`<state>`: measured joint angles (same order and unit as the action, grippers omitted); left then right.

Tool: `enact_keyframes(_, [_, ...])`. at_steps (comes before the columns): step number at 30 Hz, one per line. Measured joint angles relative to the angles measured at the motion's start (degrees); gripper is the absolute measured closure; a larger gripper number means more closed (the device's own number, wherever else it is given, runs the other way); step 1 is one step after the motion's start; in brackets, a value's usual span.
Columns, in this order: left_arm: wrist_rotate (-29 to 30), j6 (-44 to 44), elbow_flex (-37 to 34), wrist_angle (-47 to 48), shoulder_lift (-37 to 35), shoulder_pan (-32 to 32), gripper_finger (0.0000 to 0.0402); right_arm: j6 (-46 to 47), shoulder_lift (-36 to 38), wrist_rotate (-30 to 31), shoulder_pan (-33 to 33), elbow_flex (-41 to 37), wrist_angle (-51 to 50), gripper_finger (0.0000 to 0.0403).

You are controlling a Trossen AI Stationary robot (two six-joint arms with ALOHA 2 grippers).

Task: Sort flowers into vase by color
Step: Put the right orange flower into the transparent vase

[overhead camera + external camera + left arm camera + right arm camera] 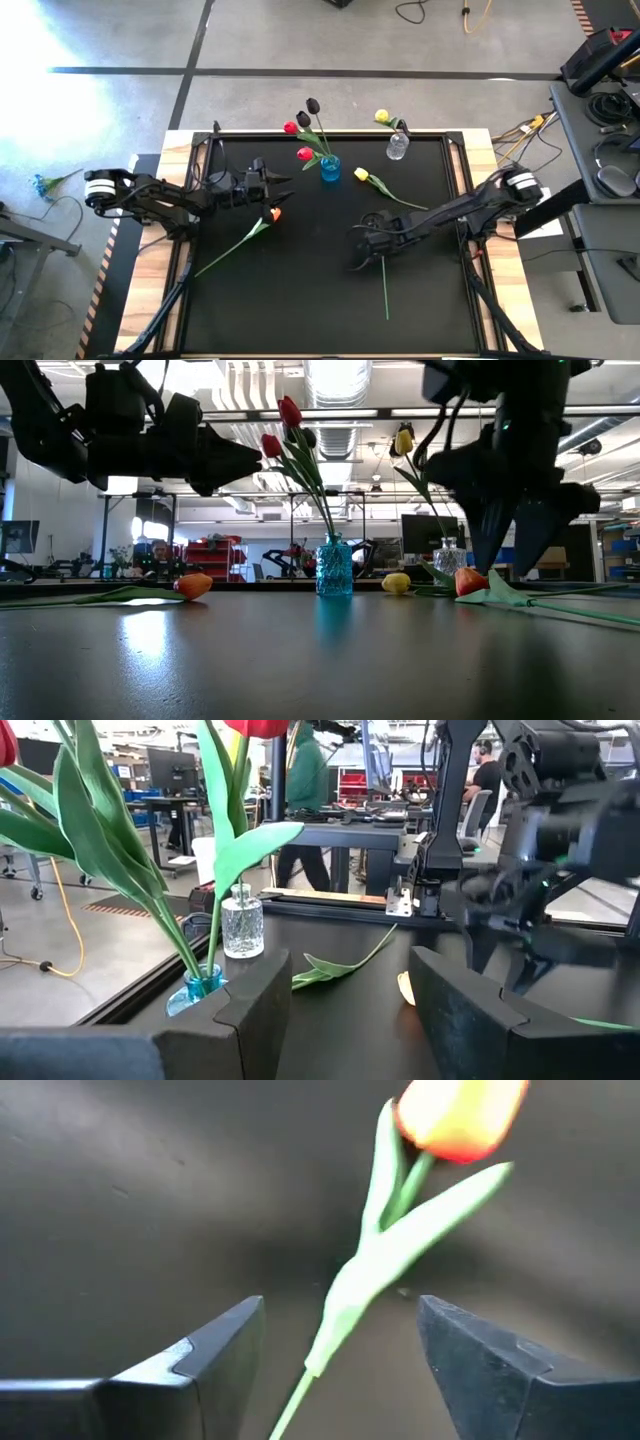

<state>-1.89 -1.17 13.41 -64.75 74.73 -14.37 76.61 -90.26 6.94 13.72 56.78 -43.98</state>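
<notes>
The blue vase (330, 168) holds red and dark tulips; the clear vase (397, 147) right of it holds one yellow. Three tulips lie on the table. The right gripper (361, 254), fingers spread, hangs over an orange one (460, 1118); the left gripper (281, 188) waits spread beside the blue vase

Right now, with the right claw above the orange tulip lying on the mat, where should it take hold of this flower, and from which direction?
Probably on the thin stem just below the leaves, coming straight down. The orange tulip lies flat on the black mat, and the open right claw already straddles its stem, so closing there should avoid crushing the soft head or the leaves.
</notes>
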Motion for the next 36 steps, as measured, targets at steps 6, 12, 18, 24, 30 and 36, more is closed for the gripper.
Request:
enact_keyframes(6, [0.0,0.0,0.0,0.1,0.7,0.0,0.0214,-0.8,-5.6,-2.9,-0.6,1.0,0.1,0.0197])
enact_keyframes(12, [0.0,0.0,0.0,0.1,1.0,0.0,0.0214,-0.9,-5.9,-2.7,-1.3,0.9,0.5,0.0251])
enact_keyframes(18, [0.0,0.0,0.0,0.0,1.0,0.0,0.0214,-3.3,-5.5,-2.3,-1.4,0.9,1.3,0.0354])
enact_keyframes(24, [-0.1,0.0,0.0,0.0,1.0,0.0,0.0214,-8.5,-4.5,-2.2,-1.7,2.6,0.6,0.0387])
enact_keyframes(30, [-0.1,-0.4,0.0,0.0,1.0,0.0,0.0214,-15.0,2.7,10.6,-2.6,7.1,-3.4,0.0389])
enact_keyframes(36, [-0.1,-0.4,0.0,-0.1,1.0,0.0,0.0214,-23.2,14.3,32.0,-3.0,9.2,-6.4,0.0390])
